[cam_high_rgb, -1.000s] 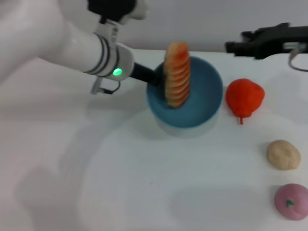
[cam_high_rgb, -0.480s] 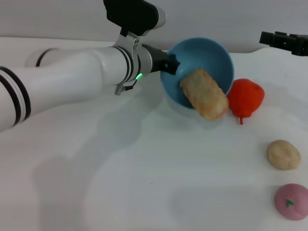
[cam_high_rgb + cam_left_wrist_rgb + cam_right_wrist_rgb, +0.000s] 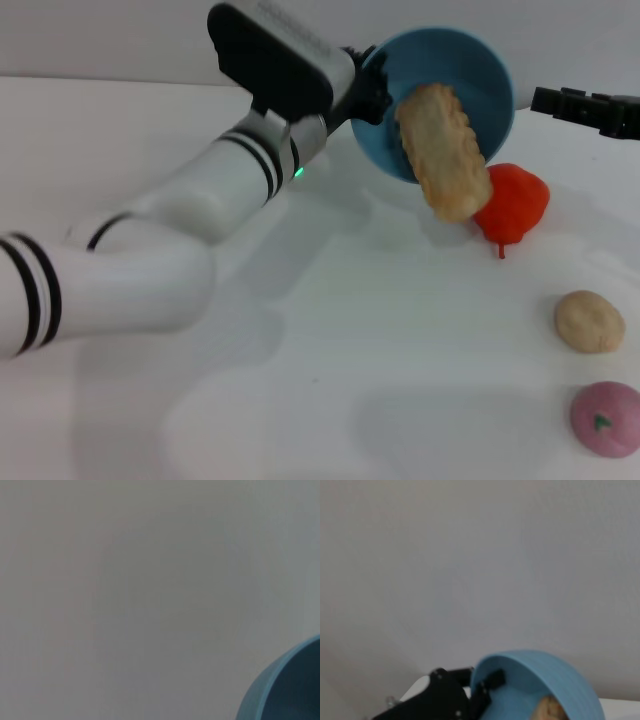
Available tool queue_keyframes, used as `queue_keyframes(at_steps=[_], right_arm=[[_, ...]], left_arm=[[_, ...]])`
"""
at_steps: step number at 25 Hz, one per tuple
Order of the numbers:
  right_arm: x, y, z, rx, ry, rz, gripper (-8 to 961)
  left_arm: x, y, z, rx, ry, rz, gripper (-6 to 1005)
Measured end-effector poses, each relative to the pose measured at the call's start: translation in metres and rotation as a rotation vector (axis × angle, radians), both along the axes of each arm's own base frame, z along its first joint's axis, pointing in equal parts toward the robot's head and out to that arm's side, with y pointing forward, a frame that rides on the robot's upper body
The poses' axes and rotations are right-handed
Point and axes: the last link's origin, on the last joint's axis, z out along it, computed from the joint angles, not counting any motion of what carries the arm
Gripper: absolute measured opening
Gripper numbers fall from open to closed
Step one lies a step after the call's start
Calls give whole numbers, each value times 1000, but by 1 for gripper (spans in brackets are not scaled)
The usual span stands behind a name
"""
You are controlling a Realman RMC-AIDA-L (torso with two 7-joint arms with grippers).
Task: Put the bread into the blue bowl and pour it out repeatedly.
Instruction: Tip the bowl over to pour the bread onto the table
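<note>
**Blue bowl tipped, bread sliding out**

Blue bowl (image 3: 455, 95) is raised above the white worktop (image 3: 330, 340) and tilted steeply, its opening facing forward and down. The left tool (image 3: 368, 88) is clamped on the bowl's rim at the robot's left. The bread (image 3: 443, 150) hangs over the lower rim, pale underside showing, its lower end just above the red pear-like fruit (image 3: 512, 205). The right tool (image 3: 580, 105) is parked at the far right edge; whether it is apart or together cannot be told. Open worktop lies in front of the bowl; a beige bun (image 3: 589, 321) and a pink round item (image 3: 606, 419) sit near the right edge. Compared with half a second ago, the bowl is higher and more tilted, and the bread has slid further out.
</note>
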Motion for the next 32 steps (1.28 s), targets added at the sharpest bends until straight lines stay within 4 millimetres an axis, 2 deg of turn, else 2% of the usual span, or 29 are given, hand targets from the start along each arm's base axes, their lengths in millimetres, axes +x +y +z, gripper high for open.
queue_keyframes(at_steps=[11, 19, 32], right_arm=[[3, -2, -6, -20, 8, -13, 567], [7, -7, -5, -22, 25, -14, 567], [45, -20, 14, 53, 86, -145, 568]], left_arm=[[14, -19, 8, 179, 150, -290, 0], [23, -18, 8, 226, 250, -374, 0], [24, -19, 22, 394, 455, -515, 0]])
